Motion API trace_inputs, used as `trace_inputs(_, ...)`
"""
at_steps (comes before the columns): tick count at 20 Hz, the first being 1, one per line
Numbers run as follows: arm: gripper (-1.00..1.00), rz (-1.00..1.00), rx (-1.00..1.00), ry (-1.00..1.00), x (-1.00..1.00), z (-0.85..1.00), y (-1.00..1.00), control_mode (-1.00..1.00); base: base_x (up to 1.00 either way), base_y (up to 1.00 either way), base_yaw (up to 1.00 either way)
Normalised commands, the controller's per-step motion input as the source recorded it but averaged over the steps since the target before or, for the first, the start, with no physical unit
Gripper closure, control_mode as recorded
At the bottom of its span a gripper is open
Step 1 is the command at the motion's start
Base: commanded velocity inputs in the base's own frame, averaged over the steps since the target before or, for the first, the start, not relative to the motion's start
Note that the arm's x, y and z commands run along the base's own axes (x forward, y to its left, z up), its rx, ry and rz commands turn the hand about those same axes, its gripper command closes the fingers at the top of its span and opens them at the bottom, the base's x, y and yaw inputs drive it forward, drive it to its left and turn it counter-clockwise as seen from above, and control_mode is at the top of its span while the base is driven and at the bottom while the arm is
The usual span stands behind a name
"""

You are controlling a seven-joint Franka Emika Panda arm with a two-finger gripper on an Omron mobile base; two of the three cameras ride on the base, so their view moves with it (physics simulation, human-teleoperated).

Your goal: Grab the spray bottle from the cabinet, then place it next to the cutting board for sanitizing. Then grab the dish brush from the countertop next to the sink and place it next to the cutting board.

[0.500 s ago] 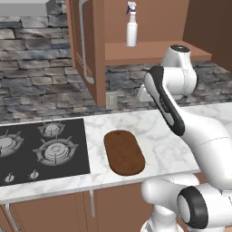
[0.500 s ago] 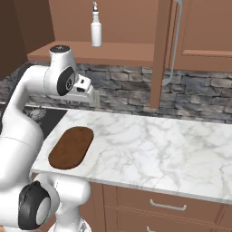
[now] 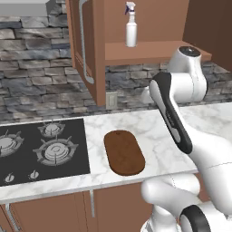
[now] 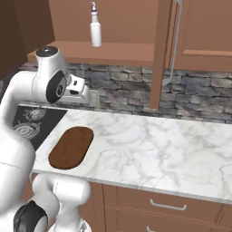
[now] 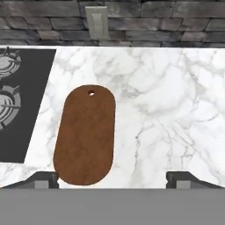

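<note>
The spray bottle [image 3: 131, 26] [image 4: 95, 26] stands upright on the inner shelf of the open cabinet [image 3: 149, 47] [image 4: 113, 50], well above my hand. The cutting board [image 3: 124, 152] [image 4: 71, 147] [image 5: 85, 134] lies flat on the countertop [image 3: 149, 124] [image 4: 149, 149] [image 5: 167, 110]. My hand [image 4: 76, 89] hovers over the counter below the shelf, looking down at the board. My gripper [image 5: 113, 180] is open, its fingertips [image 5: 41, 179] wide apart with nothing between them. The dish brush and the sink are out of view.
The cabinet door [image 3: 84, 45] [image 4: 165, 54] swings out over the counter, with a long silver handle. A black stovetop [image 3: 41, 149] [image 4: 34, 122] [image 5: 17, 105] sits left of the board. A stone backsplash with a wall outlet [image 5: 97, 22] runs behind.
The arm has drawn back slightly toward the base. The jaws stay open, and the bottle and the board have not moved.
</note>
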Motion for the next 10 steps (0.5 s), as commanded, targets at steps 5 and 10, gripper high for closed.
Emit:
trace_inputs(5,-1.00,0.00,0.01,-0.39,-0.39,0.44,0.00,-1.00,0.00,0.00,0.00)
trace_inputs(10,-1.00,0.00,0.00,-0.46,-0.31,0.67,0.00,-1.00,0.00,0.00,0.00)
